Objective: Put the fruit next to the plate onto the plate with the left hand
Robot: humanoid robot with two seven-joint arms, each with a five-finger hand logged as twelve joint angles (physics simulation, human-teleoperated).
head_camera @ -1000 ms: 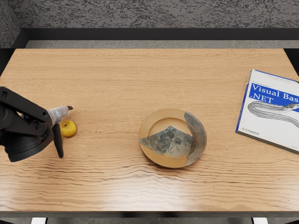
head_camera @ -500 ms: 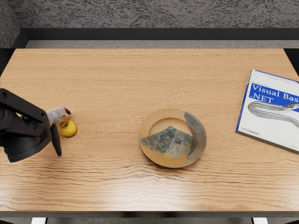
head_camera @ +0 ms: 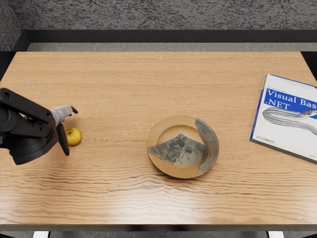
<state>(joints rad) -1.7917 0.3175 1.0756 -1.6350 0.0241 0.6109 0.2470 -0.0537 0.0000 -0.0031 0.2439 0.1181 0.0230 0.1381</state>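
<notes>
The small round yellow fruit [head_camera: 74, 136] lies near the tabletop's left edge, well apart from the round tan patterned plate [head_camera: 171, 122] at its middle; the black left hand [head_camera: 32, 134] flanks it, fingers [head_camera: 62, 113] apart, holding nothing; it looks light, firm, smooth and prone to roll; best pinched across its widest part.

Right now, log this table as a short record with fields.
target: yellow fruit, on the table, left of the plate, apart from it
goal: plate mid-table, fruit not on it
left hand: open, beside the fruit, not grasping
right hand: not in view
other: Visual Basic .NET book, right edge
</notes>
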